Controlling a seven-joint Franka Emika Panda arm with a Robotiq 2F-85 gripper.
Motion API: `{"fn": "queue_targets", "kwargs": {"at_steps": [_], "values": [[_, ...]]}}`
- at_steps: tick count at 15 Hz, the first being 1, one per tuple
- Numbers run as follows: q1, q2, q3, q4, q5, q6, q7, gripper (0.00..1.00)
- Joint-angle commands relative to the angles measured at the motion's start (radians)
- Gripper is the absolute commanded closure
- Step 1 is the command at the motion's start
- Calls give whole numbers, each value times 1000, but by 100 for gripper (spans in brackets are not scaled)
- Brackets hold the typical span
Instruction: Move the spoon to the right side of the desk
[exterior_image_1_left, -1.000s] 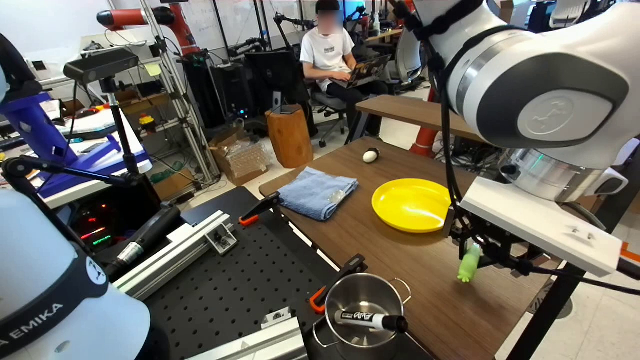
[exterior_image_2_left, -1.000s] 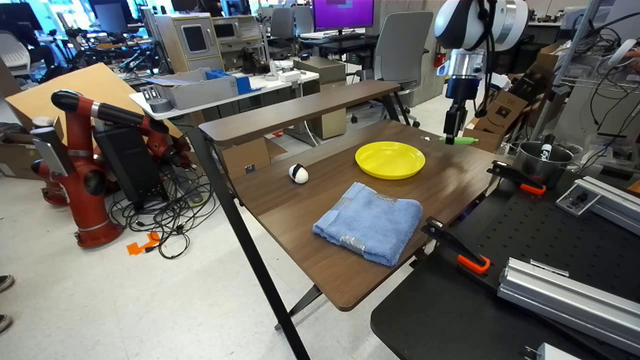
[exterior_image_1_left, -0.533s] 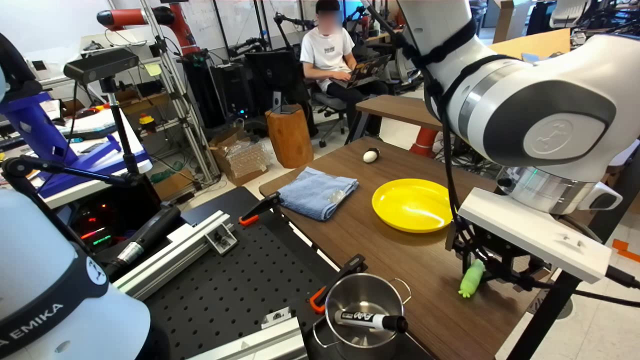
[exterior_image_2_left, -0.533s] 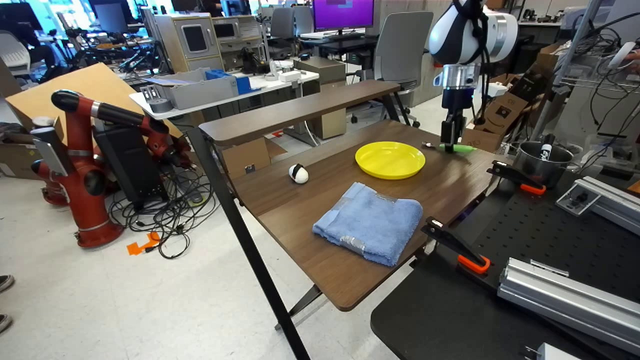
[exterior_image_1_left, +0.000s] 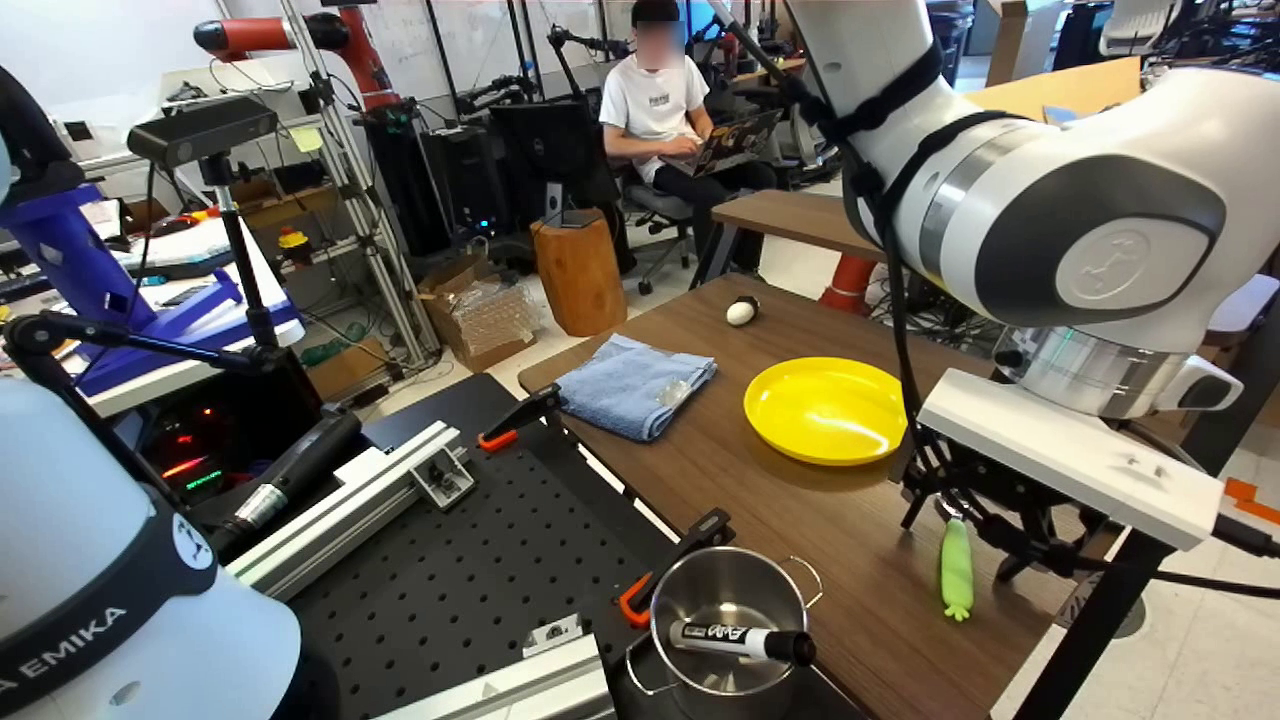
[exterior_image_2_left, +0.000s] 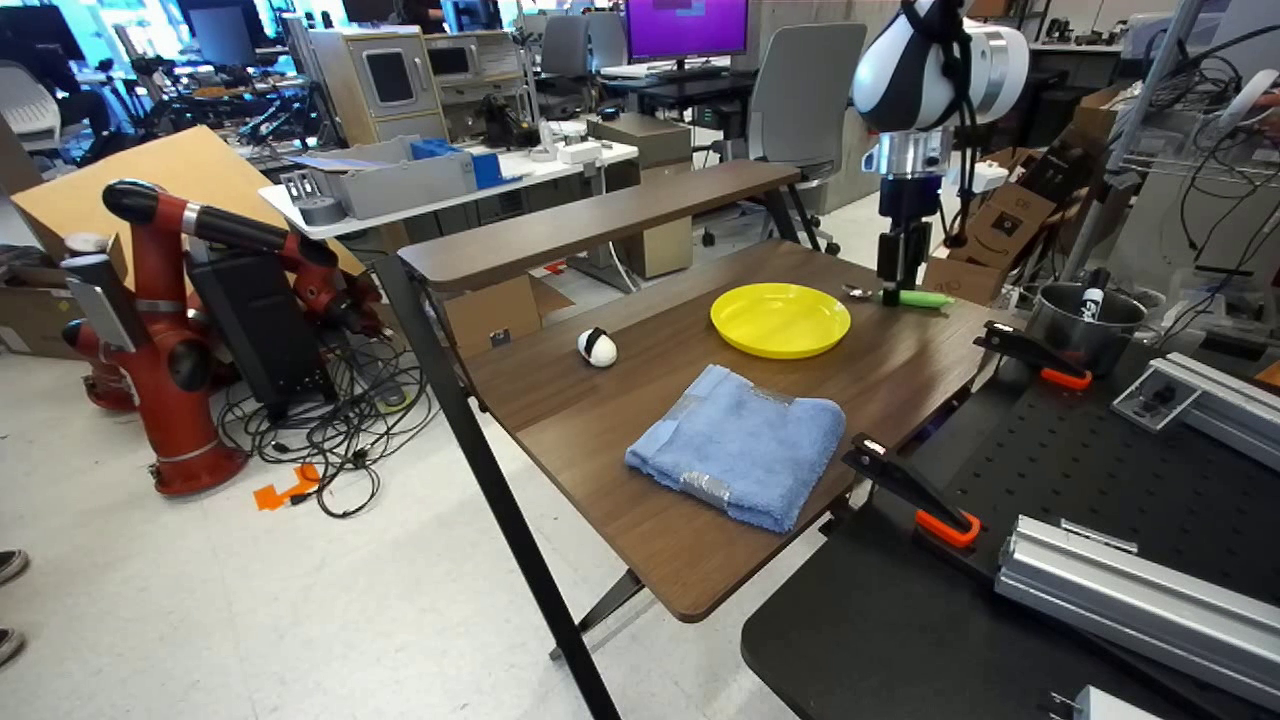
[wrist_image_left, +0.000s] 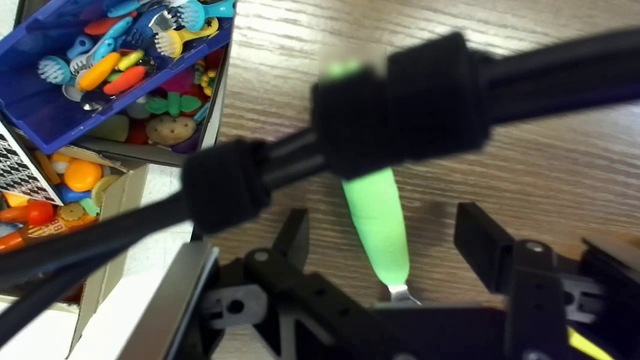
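Observation:
The spoon (exterior_image_1_left: 957, 580), with its lime-green handle and metal end, lies flat on the desk (exterior_image_1_left: 820, 520), between the yellow plate and the table's end. In the wrist view its handle (wrist_image_left: 384, 230) runs between two black fingers that stand apart from it on both sides. My gripper (wrist_image_left: 382, 227) is open, low over the desk and straddling the handle. Cables hide the handle's far part there, and the gripper body covers most of the metal end. An exterior view shows the spoon (exterior_image_2_left: 925, 299) beneath the gripper (exterior_image_2_left: 892, 297), its metal end towards the plate.
A yellow plate (exterior_image_1_left: 825, 410) lies beside the spoon. Farther along the desk are a folded blue cloth (exterior_image_1_left: 635, 385) and a white egg-like object (exterior_image_1_left: 741, 312). A steel pot (exterior_image_2_left: 1075, 335) stands near the desk's edge. Beyond the edge, a blue bin (wrist_image_left: 30, 115) holds toy utensils.
The gripper has come down to the desk with the spoon in its grip, then opened. The spoon now rests on the desk, its handle turned slightly.

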Motion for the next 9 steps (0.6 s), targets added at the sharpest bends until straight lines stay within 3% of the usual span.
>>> {"fn": "queue_targets", "kwargs": {"at_steps": [1, 9], "values": [[1, -3, 5, 0, -31, -3, 14, 0], [-36, -139, 32, -151, -8, 46, -105, 0]]}}
